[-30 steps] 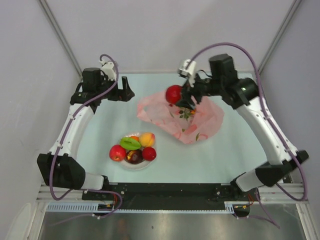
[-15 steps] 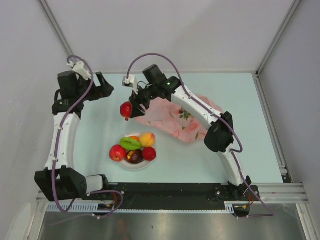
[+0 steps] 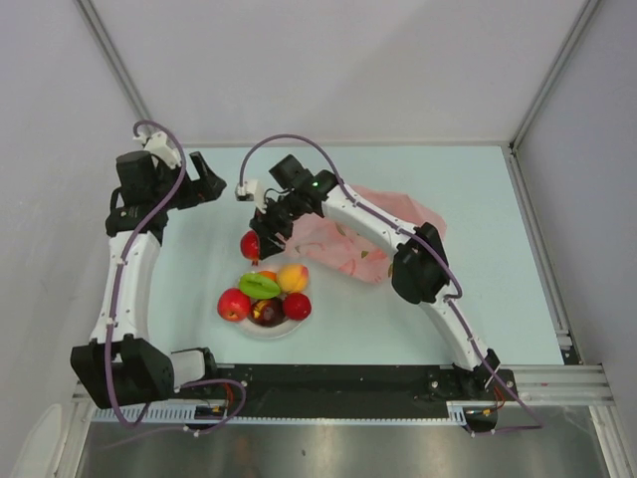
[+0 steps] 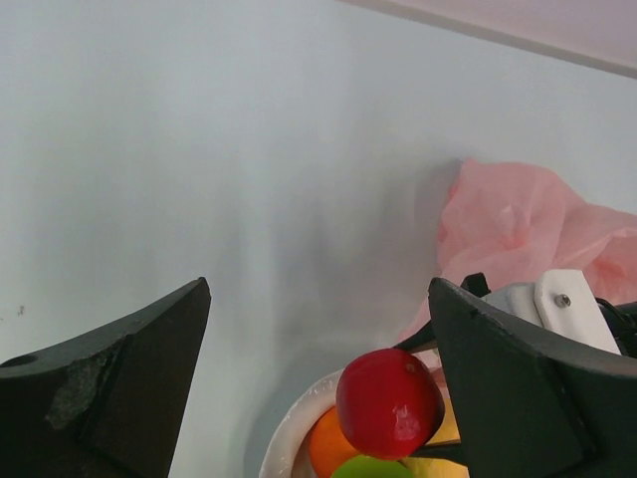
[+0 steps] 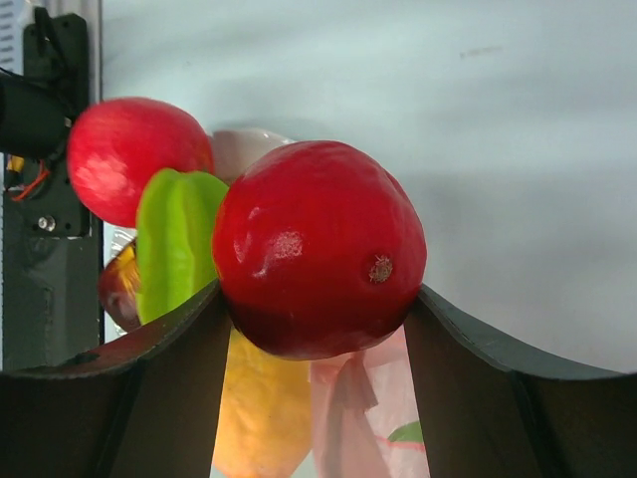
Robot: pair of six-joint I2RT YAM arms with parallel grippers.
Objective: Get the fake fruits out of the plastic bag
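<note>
Since the plate [image 3: 264,334] was serving as drop-off for the fake fruits [image 3: 261,299], a red pomegranate [image 5: 318,249] was clamped in the right gripper's [image 3: 254,243] jaws just above the plate's far rim, seemingly for release there. The plastic bag [image 3: 353,251] was spread just beyond the plate; the left gripper [image 3: 206,177] was moving agape and empty, farther off.

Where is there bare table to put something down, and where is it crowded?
Widest free patch: the table right of the pink bag, up to the right edge. Also free: the near strip right of the plate. Crowded: the plate, full of fruits, and its far edge, where the right tool holds a red fruit.
</note>
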